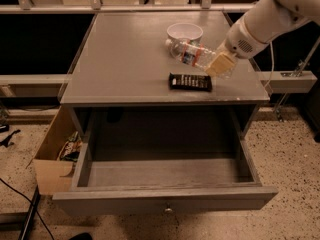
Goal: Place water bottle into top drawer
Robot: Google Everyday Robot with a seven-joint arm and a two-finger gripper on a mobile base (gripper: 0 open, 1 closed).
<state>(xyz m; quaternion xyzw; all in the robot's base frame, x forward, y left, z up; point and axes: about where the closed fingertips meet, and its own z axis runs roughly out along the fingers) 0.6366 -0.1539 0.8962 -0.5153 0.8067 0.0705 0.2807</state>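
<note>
Cardboard box [52, 159], tan and bent, sits at the left on the speckled floor. Just beside it the top drawer [125, 202], grey wood with a small round knob [168, 210], stands open. Higher up, the flat grey surface [125, 59] holds a round white bowl [184, 32] and a dark flat bar [190, 82]. The claw [220, 64] grips the clear ribbed water bottle [192, 54], tipped sideways over the surface, right of the bowl.

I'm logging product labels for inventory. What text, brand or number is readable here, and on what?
Label band on the water bottle, held in the gripper over the tabletop: too blurred to read.
Print on the dark packet on the tabletop: unreadable.
No other text visible.
</note>
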